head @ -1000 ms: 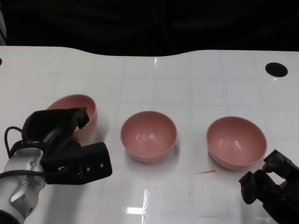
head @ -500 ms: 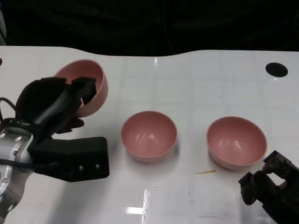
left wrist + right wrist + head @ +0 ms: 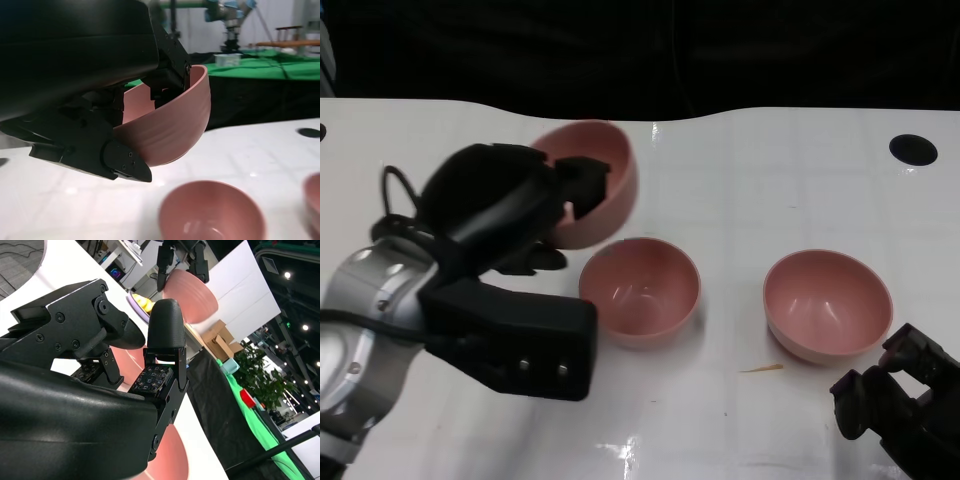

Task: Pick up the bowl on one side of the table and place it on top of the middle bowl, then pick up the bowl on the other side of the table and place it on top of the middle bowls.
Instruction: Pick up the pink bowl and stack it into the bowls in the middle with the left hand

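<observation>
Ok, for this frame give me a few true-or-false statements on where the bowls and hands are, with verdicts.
1. The left hand holds a pink bowl off the table. True.
2. The held bowl is upright, its opening facing straight up. False: it is tilted somewhat.
3. The middle bowl already has a bowl stacked in it. False: it is empty.
4. The right bowl sits on the table, untouched. True.
5. The right hand grips the right bowl. False: it is near the table's front edge, apart from the bowl, holding nothing.
</observation>
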Controlling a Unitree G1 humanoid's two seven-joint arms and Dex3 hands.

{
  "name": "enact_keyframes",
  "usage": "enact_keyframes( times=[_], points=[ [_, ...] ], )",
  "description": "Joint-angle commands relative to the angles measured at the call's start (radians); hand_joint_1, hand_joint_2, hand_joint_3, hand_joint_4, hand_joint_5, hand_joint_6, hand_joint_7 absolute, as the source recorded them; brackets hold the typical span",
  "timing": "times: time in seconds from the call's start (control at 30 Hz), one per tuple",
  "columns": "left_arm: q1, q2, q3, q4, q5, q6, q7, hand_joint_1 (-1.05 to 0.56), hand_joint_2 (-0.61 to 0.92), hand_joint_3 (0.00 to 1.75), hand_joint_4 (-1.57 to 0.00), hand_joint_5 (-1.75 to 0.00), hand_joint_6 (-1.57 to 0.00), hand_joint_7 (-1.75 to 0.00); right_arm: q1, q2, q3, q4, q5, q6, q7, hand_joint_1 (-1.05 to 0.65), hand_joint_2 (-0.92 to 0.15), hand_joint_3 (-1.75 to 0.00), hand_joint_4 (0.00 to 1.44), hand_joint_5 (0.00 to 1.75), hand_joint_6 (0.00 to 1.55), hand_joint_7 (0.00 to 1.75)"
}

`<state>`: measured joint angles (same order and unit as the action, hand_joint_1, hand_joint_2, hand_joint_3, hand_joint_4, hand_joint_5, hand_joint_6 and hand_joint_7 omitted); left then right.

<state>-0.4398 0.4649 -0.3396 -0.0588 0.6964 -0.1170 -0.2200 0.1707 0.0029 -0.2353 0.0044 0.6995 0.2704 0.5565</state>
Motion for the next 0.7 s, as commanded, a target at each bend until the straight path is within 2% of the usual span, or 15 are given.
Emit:
enact_keyframes(
  times=[0.03,0.13,0.23,0.33,0.37,0.47,0.7],
  points=[
    [-0.04,-0.022,-0.033,0.024,0.012,-0.023,-0.021,-0.06,0.91,0.13,-0.68,-1.75,-0.54,-1.74,0.003,-0.001,-0.005,-0.006,0.002,-0.015,0.003,-0.03,-0.54,-1.14,0.86,1.72,0.91,1.24],
    [-0.063,-0.052,-0.068,0.066,0.03,-0.043,-0.018,-0.04,0.87,0.07,-0.68,-1.75,-0.53,-1.69,0.006,-0.001,-0.002,-0.014,0.002,-0.01,-0.003,-0.03,-0.52,-1.15,0.88,1.69,0.92,1.22],
    [-0.085,-0.076,-0.095,0.106,0.038,-0.041,-0.032,-0.08,0.91,0.05,-0.68,-1.75,-0.57,-1.58,0.008,-0.001,0.0,-0.017,0.0,-0.011,-0.004,-0.04,-0.53,-1.13,0.89,1.67,0.93,1.2],
    [-0.106,-0.097,-0.118,0.143,0.056,-0.023,-0.053,-0.11,0.92,0.08,-0.66,-1.74,-0.74,-1.16,0.012,0.001,0.002,-0.022,-0.005,-0.013,-0.012,-0.05,-0.52,-1.13,0.89,1.67,0.95,1.18],
    [-0.111,-0.104,-0.124,0.158,0.06,-0.023,-0.05,-0.09,0.92,0.08,-0.65,-1.74,-0.75,-1.15,0.013,0.002,0.003,-0.025,-0.004,-0.012,-0.015,-0.05,-0.51,-1.13,0.9,1.67,0.95,1.18],
    [-0.126,-0.124,-0.137,0.213,0.068,-0.037,-0.029,-0.06,0.92,0.08,-0.66,-1.75,-0.57,-1.57,0.019,0.004,0.006,-0.037,-0.006,-0.009,-0.024,-0.05,-0.5,-1.16,0.9,1.66,0.95,1.18],
    [-0.134,-0.143,-0.133,0.281,0.061,-0.062,-0.015,-0.05,0.92,0.09,-0.67,-1.75,-0.53,-1.67,0.023,0.0,0.006,-0.044,-0.007,-0.006,-0.03,-0.06,-0.51,-1.12,0.9,1.65,0.95,1.16]
  ],
)
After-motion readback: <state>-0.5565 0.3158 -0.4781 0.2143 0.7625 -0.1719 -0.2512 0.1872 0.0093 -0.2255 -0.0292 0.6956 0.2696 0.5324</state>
